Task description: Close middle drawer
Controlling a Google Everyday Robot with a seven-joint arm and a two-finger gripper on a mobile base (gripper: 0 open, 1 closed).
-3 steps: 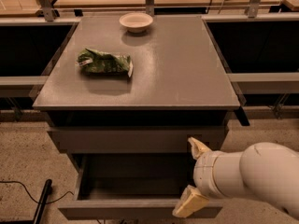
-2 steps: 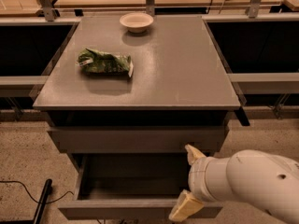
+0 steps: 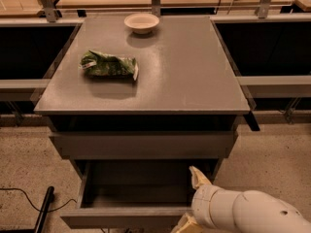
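While its jaws stand spread apart, the gripper [image 3: 190,201] sits at the right end of the middle drawer [image 3: 121,218], which is pulled out below the counter [image 3: 194,81]. One jaw rises over the drawer's dark inside. On the counter lie a green bag [image 3: 109,65] and, farther back, a white bowl [image 3: 141,22].
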